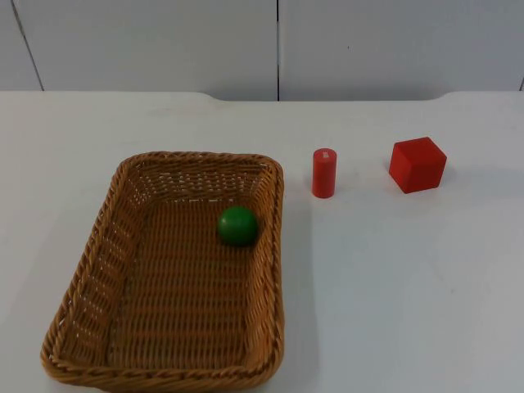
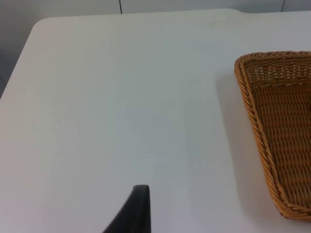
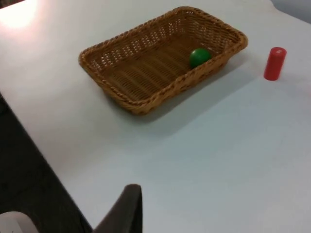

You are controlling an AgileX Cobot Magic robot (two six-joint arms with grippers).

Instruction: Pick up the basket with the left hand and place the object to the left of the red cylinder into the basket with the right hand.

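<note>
A woven wicker basket rests on the white table at the front left. Inside it, near the far right wall, lies a green ball. A red cylinder stands upright just right of the basket's far corner. My left gripper hovers over bare table, with the basket's corner off to one side and apart from it. My right gripper is held back over the table edge, far from the basket, the green ball and the cylinder.
A red cube sits to the right of the cylinder. The grey partition wall closes the far side of the table. Open white table stretches right of the basket.
</note>
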